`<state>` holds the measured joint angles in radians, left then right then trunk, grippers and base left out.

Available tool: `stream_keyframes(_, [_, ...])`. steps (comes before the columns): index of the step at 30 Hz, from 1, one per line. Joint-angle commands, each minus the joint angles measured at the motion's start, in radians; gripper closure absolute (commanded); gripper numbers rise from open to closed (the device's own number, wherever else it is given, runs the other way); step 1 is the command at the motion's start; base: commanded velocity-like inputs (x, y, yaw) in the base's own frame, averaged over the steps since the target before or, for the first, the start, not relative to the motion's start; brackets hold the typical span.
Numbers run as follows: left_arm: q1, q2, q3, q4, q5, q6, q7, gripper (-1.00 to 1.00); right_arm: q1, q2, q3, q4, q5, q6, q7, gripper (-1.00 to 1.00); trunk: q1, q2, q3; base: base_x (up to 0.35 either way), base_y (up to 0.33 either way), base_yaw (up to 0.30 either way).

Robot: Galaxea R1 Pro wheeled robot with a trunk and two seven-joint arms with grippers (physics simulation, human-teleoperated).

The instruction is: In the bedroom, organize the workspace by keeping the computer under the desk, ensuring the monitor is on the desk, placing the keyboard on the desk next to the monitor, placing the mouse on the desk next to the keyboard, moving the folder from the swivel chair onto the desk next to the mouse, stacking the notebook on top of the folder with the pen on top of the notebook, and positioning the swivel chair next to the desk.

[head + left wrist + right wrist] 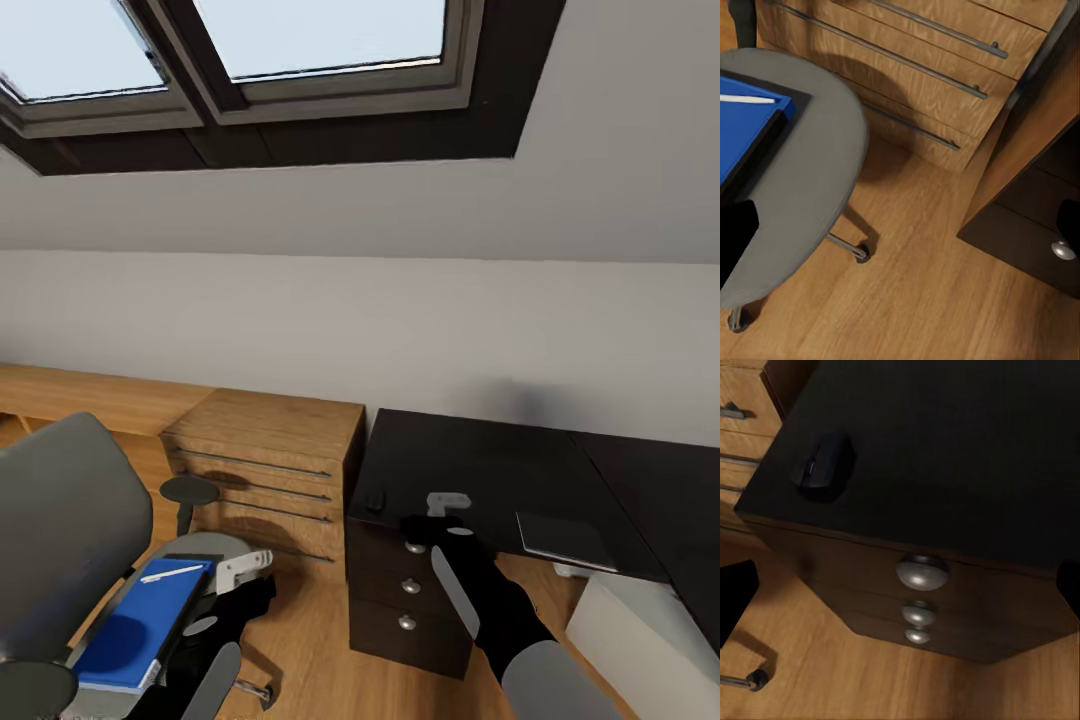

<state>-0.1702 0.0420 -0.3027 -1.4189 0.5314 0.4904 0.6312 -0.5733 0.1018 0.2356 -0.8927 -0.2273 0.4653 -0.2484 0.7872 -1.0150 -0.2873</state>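
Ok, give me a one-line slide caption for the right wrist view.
Looking down on the black desk corner: mouse near the edge, three silver drawer knobs below, wooden floor underneath.

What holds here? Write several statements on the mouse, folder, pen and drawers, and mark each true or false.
1. The mouse lies on the desk near its corner. True.
2. The folder is on the desk. False: it lies on the swivel chair seat.
3. The pen rests on top of the folder. True.
4. The desk's drawers have long bar handles. False: they have round silver knobs; the bar handles are on the wooden chest.
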Motion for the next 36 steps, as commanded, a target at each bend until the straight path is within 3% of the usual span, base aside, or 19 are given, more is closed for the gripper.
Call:
stream_keyframes(1, [-0.001, 0.002, -0.018, -0.001, 0.008, -0.007, 0.011, -1.00, -0.001, -0.001, 0.004, -0.001, -0.011, 0.003, -0.009, -1.00, 0.000, -0.001, -0.002, 0.018, 0.003, 0.253])
stream_keyframes(13, [-0.002, 0.001, -0.059, 0.001, 0.011, -0.035, 0.013, -1.00, 0.000, -0.001, 0.006, 0.001, -0.011, 0.003, -0.008, -1.00, 0.000, -0.001, -0.008, 0.241, 0.001, 0.255])
stream_keyframes(19, [-0.001, 0.001, -0.125, 0.001, 0.011, -0.036, 0.014, -1.00, 0.001, -0.001, 0.007, 0.003, -0.011, -0.005, -0.007, -1.00, 0.000, -0.001, -0.011, 0.311, 0.000, 0.255])
stream_keyframes(21, [-0.001, 0.001, -0.149, 0.002, 0.010, -0.036, 0.015, -1.00, 0.001, 0.000, 0.032, 0.018, -0.011, -0.010, -0.006, -1.00, 0.000, -0.001, -0.012, 0.263, 0.000, 0.201])
stream_keyframes(24, [-0.001, 0.001, -0.154, 0.002, 0.010, -0.036, 0.013, -1.00, 0.001, 0.000, 0.054, 0.028, -0.011, -0.039, -0.006, -1.00, 0.000, -0.001, -0.012, 0.068, 0.000, 0.050])
stream_keyframes(36, [-0.001, 0.001, -0.154, 0.002, 0.010, -0.036, 0.012, -1.00, 0.000, -0.006, 0.050, 0.107, -0.007, -0.115, -0.007, -1.00, 0.000, -0.001, -0.012, 0.109, 0.000, 0.004])
